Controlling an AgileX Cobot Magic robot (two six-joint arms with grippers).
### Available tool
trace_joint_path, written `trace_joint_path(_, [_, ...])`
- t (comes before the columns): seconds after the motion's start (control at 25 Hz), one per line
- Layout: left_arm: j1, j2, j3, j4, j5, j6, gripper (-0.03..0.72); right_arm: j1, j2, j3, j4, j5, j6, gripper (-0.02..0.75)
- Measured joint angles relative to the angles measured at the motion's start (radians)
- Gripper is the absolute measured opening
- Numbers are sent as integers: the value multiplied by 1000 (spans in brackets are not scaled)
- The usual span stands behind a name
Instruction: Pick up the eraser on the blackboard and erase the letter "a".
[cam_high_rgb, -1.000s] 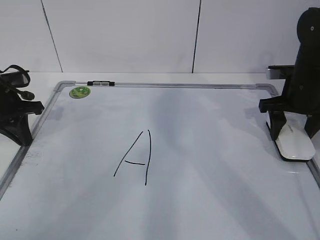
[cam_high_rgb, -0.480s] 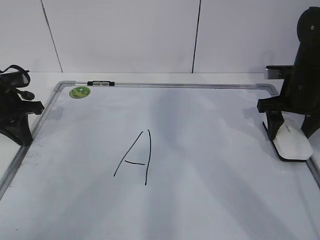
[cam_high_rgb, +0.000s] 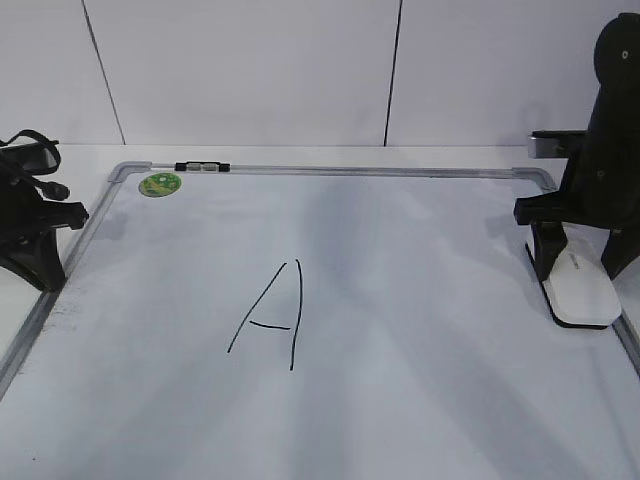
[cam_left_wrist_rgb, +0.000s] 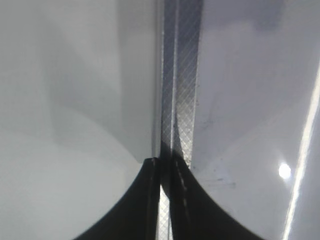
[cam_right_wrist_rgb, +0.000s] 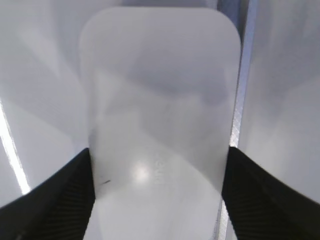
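Note:
The eraser is a white rounded block with a dark base, lying at the right edge of the blackboard. My right gripper straddles it, and in the right wrist view both black fingers press the eraser's sides, so the gripper is shut on it. A large angular capital "A" is drawn left of centre. No small lowercase "a" shows in any view. My left gripper is shut and empty over the board's left frame rail, its fingertips together.
A round green sticker and a small black-and-silver clip sit at the board's far left corner. The grey frame runs round the board. A white panelled wall stands behind.
The right gripper's fingers have drawn in on the eraser. The eraser has shifted slightly left and turned straighter between them. The left arm has not moved.

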Motion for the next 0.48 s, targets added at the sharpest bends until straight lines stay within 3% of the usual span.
trace_joint_path(0.48, [0,0,0,0,0,0,18,0,0,0,0,4,0,599])
